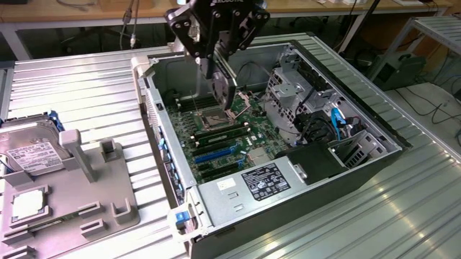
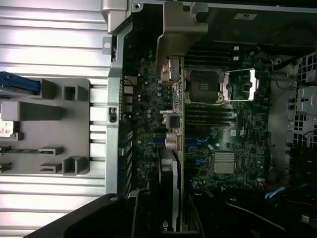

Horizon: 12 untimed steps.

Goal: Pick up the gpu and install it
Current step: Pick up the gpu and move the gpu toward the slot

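Hanging over the open computer case (image 1: pixel 176 75), the claw (image 1: pixel 216 56) pinches the gpu (image 1: pixel 224 89) by its upper edge
From where I stand the dark card is upright, on edge, above the motherboard (image 1: pixel 226 143) beside the processor socket (image 1: pixel 215 120); a hard drive (image 1: pixel 29 148) sits well apart on the desk (image 1: pixel 79 91)

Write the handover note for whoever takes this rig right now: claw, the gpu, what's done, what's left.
Claw: shut on the gpu, gripping it by its upper part.
Gpu: hangs on edge above the open computer case, over the motherboard, near the processor socket.
Done: pickup. The card is off the grey holder, where the hard drive and processor chip lie.
Left: installing. The card is not yet seated in a slot.
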Available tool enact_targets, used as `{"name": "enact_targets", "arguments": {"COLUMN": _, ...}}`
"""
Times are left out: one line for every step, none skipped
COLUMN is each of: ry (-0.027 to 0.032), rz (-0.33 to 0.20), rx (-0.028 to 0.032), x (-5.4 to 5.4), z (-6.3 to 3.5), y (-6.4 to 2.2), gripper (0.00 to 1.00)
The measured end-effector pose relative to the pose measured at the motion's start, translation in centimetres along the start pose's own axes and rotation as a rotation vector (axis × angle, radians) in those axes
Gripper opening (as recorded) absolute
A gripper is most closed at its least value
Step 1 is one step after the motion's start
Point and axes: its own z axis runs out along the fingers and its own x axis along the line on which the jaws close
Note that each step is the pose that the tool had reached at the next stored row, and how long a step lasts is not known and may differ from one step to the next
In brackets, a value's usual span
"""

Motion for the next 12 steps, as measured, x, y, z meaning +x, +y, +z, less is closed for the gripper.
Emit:
{"name": "enact_targets", "arguments": {"ry": 0.0000, "rz": 0.000, "rx": 0.0000, "x": -0.5, "z": 0.03, "y": -0.02, "gripper": 0.28}}
{"name": "enact_targets", "arguments": {"ry": 0.0000, "rz": 0.000, "rx": 0.0000, "x": -0.9, "z": 0.05, "y": -0.03, "gripper": 0.28}}
{"name": "enact_targets", "arguments": {"ry": -0.0001, "rz": 0.000, "rx": -0.0001, "x": -1.4, "z": 0.08, "y": -0.05, "gripper": 0.28}}
{"name": "enact_targets", "arguments": {"ry": -0.0001, "rz": 0.000, "rx": -0.0001, "x": -1.8, "z": 0.10, "y": -0.07, "gripper": 0.28}}
{"name": "enact_targets", "arguments": {"ry": -0.0001, "rz": 0.000, "rx": -0.0001, "x": -2.3, "z": 0.12, "y": -0.09, "gripper": 0.28}}
{"name": "enact_targets", "arguments": {"ry": -0.0001, "rz": 0.000, "rx": -0.0001, "x": -2.7, "z": 0.14, "y": -0.11, "gripper": 0.28}}
{"name": "enact_targets", "arguments": {"ry": -0.0001, "rz": 0.000, "rx": -0.0001, "x": -3.2, "z": 0.17, "y": -0.13, "gripper": 0.28}}
{"name": "enact_targets", "arguments": {"ry": -0.0001, "rz": 0.000, "rx": -0.0001, "x": -3.6, "z": 0.19, "y": -0.15, "gripper": 0.28}}
{"name": "enact_targets", "arguments": {"ry": -0.0001, "rz": 0.000, "rx": 0.0000, "x": -4.1, "z": 0.21, "y": -0.16, "gripper": 0.28}}
{"name": "enact_targets", "arguments": {"ry": 0.0000, "rz": 0.000, "rx": 0.0000, "x": -5.0, "z": 0.26, "y": -0.20, "gripper": 0.28}}
{"name": "enact_targets", "arguments": {"ry": 0.0000, "rz": 0.000, "rx": 0.0000, "x": -5.4, "z": 0.28, "y": -0.22, "gripper": 0.28}}
{"name": "enact_targets", "arguments": {"ry": 0.0000, "rz": 0.000, "rx": 0.0000, "x": -5.9, "z": 0.31, "y": -0.24, "gripper": 0.28}}
